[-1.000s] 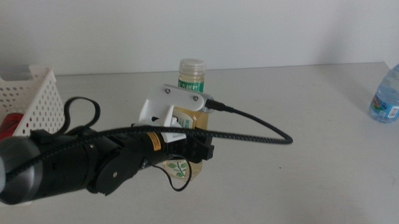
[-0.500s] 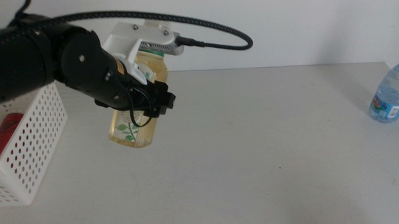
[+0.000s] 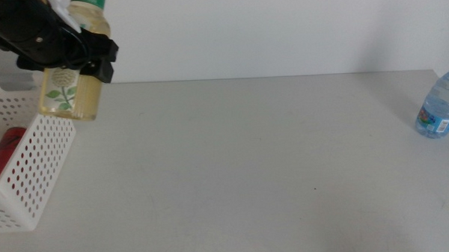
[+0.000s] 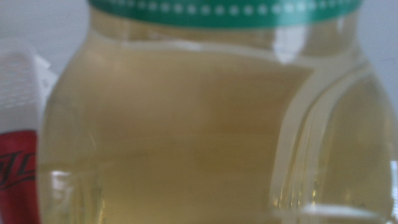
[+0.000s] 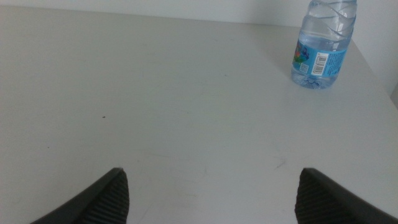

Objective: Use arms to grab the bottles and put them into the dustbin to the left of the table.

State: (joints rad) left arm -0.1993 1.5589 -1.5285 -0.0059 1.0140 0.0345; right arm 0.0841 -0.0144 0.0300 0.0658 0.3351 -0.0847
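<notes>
Left gripper (image 3: 72, 53) clamps the yellow tea bottle with green label (image 3: 72, 86) above the white perforated plastic dustbin (image 3: 31, 159); probably a red can (image 3: 4, 152) inside. Right gripper (image 5: 211, 193) spread open, clear blue-capped water bottle (image 5: 323, 43) far right

The left arm reaches in high, raised well above the table (image 3: 248, 155), over the far right corner of the white basket (image 3: 31, 170). The left gripper (image 3: 76, 52) is clamped around the upper body of the yellow tea bottle (image 3: 72, 90), which hangs upright and clear of the table. The right gripper (image 5: 208, 193) waits low over the table with its jaws spread wide apart and nothing between them, well apart from the water bottle (image 5: 323, 43).
</notes>
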